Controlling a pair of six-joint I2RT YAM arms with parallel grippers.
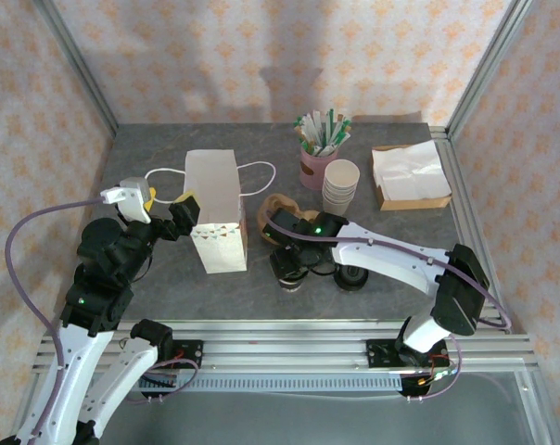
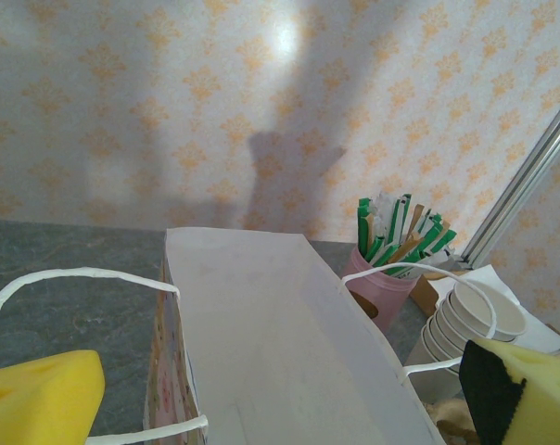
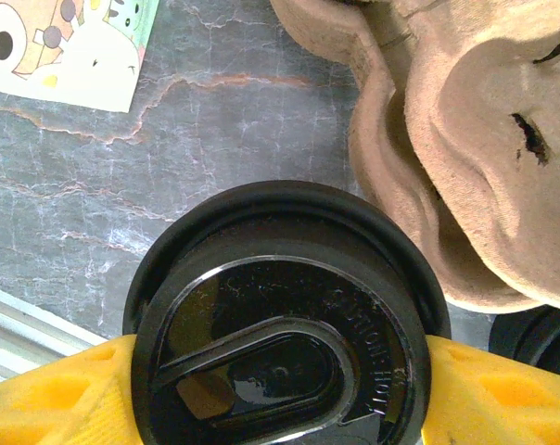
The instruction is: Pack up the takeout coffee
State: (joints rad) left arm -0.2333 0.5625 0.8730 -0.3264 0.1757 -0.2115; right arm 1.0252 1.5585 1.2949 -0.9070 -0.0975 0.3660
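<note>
Glossy black-lidded takeout coffee

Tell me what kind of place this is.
Likely a mock coffee-takeout counter inside a robot test cell. It shows a paper bag, a stack of white paper cups, a pink pot of stirrer sticks and a lidded takeout coffee, with aluminium rails and wallpapered panels around the grey table.

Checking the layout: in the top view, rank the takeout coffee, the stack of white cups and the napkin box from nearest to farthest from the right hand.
1. The takeout coffee, gripped in the right hand, front centre.
2. The stack of white cups, behind it, slightly right.
3. The napkin box, back right.
</note>
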